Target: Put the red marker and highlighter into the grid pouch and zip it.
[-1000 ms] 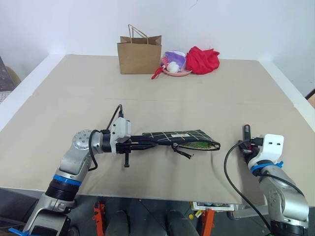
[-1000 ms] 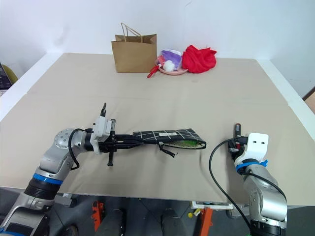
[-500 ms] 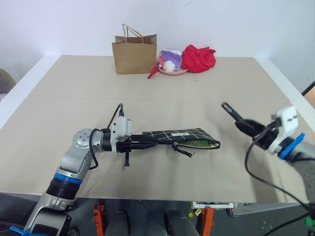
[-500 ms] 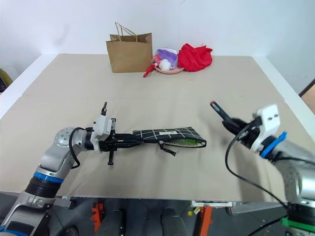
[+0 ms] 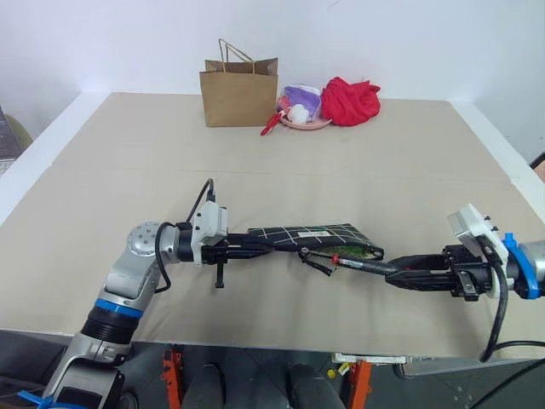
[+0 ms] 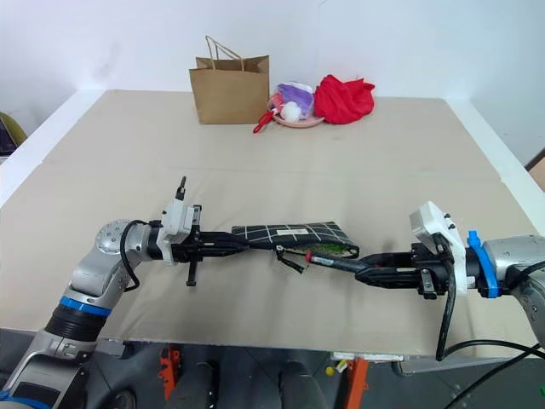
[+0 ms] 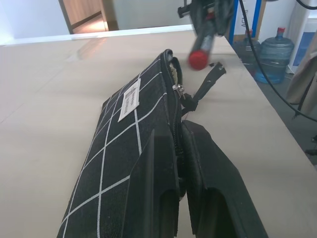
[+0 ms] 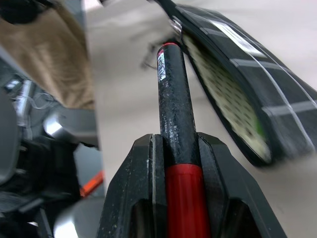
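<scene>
My left gripper (image 5: 241, 250) pinches the grid pouch (image 5: 313, 238); green inside, probably the highlighter (image 5: 351, 252); my right gripper (image 8: 176, 148) clamps the red marker (image 8: 174, 99) at its mouth; zipping remains.

A: What is seen of the room?

B: A plain white wall (image 5: 426, 43) is seen behind a wide table (image 5: 128, 162) covered in beige sheeting, with a white edge exposed along both sides. A seam is visible across the covering.

A: And at the far end?

B: A brown paper bag (image 5: 239, 92) is stood upright there; just beside it a pink dish (image 5: 305, 123) and a red cloth bundle (image 5: 350, 100) are placed.

A: Anything beyond the table?

B: 2 blue water bottles are seen on the floor, and a wooden doorway (image 7: 86, 12) is visible.
</scene>
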Available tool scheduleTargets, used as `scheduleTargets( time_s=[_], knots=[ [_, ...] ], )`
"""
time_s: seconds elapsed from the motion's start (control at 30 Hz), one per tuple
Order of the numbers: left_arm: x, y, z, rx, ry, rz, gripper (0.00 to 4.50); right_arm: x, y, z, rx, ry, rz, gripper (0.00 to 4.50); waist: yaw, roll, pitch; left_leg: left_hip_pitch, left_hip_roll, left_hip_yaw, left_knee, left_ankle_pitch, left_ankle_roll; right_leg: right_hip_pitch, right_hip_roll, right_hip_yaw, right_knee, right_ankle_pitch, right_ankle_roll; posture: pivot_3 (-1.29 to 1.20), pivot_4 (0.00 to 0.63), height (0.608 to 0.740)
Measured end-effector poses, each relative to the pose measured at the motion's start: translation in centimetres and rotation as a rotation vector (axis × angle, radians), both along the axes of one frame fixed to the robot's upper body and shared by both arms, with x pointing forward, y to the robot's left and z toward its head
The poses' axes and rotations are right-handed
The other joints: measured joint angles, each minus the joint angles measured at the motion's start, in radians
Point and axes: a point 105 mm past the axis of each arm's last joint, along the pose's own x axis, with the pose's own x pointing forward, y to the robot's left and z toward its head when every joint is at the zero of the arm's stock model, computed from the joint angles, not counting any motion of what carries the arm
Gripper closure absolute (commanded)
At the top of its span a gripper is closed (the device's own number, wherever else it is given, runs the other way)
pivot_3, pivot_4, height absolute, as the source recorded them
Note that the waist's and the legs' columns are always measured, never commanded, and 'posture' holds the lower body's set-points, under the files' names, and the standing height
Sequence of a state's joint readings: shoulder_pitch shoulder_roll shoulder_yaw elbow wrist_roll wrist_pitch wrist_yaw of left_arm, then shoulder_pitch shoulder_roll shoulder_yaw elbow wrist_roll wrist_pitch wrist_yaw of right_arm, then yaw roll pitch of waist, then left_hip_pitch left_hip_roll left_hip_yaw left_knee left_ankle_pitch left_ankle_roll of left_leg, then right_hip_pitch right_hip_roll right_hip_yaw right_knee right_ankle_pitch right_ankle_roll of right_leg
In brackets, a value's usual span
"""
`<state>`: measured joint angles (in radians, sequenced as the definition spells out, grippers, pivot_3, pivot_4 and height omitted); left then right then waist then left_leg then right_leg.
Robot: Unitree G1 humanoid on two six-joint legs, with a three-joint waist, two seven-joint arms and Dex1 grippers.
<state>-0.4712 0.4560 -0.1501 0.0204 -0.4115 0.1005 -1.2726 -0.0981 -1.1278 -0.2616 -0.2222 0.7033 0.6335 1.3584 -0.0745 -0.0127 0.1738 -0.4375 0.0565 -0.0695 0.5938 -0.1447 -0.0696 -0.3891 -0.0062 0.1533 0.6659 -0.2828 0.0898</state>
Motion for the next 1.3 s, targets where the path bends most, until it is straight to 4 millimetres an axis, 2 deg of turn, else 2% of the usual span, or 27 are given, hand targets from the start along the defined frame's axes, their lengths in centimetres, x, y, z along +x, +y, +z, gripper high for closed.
scheduleTargets(
  time_s=[0.17, 0.53, 0.83, 1.03, 1.1, 1.2, 1.3],
  knots=[
    [-0.1, 0.0, 0.0, -0.001, 0.0, 0.0, 4.5, 0.5, 0.2, 0.5, 0.025, -0.015, -0.008, 3.88, -0.001, 0.0, 0.0, 0.0, 0.0, 0.0, 0.0, 0.0, 0.0, 0.0, 0.0, 0.0, 0.0, 0.001, 0.0, 0.0, 0.15, 0.74],
    [-0.3, -0.3, 0.2, -0.012, -0.003, 0.008, 4.5, 1.0, 0.7, -0.8, 0.017, 0.025, -0.011, 3.88, 0.0, 0.0, 0.0, 0.0, 0.0, 0.0, 0.0, 0.0, 0.0, 0.0, 0.0, 0.0, 0.0, 0.0, 0.001, 0.0, 0.15, 0.74],
    [-0.5, -0.4, 0.0, -0.014, 0.0, 0.008, 4.5, 2.3, 0.8, -0.9, 0.004, -0.002, -0.037, 3.88, -0.001, 0.0, 0.0, 0.0, 0.0, 0.0, 0.0, 0.0, 0.0, 0.0, 0.0, 0.0, 0.0, 0.0, 0.001, 0.0, 0.15, 0.74],
    [-0.5, -0.6, 0.0, -0.019, 0.003, 0.01, 4.5, 2.9, 2.6, -1.2, 0.035, -0.016, 0.012, 3.88, -0.001, 0.0, 0.0, 0.0, 0.0, 0.0, 0.0, 0.0, 0.0, 0.0, 0.0, 0.0, 0.0, 0.0, 0.001, 0.0, 0.15, 0.74],
    [-0.5, -0.6, 0.0, -0.02, 0.003, 0.012, 4.5, 3.2, 3.2, -1.1, 0.046, -0.031, 0.018, 2.76, 0.0, 0.0, 0.0, 0.0, 0.0, 0.0, 0.0, 0.0, 0.0, 0.0, 0.0, 0.0, 0.0, 0.0, 0.001, 0.0, 0.15, 0.74],
    [-0.5, -0.6, 0.0, -0.021, 0.003, 0.011, 4.5, 3.4, 3.6, -1.0, 0.044, -0.034, 0.033, 1.93, 0.0, 0.0, 0.0, 0.0, 0.0, 0.0, 0.0, 0.0, 0.0, 0.0, 0.0, 0.0, 0.0, 0.0, 0.001, 0.0, 0.15, 0.74],
    [-0.5, -0.6, 0.0, -0.021, 0.003, 0.012, 4.5, 3.1, 3.7, -1.5, 0.036, -0.012, 0.049, 0.52, 0.0, 0.0, 0.0, 0.0, 0.0, 0.0, 0.0, 0.0, 0.0, 0.0, 0.0, 0.0, 0.0, 0.0, 0.001, 0.0, 0.15, 0.74]
  ],
)
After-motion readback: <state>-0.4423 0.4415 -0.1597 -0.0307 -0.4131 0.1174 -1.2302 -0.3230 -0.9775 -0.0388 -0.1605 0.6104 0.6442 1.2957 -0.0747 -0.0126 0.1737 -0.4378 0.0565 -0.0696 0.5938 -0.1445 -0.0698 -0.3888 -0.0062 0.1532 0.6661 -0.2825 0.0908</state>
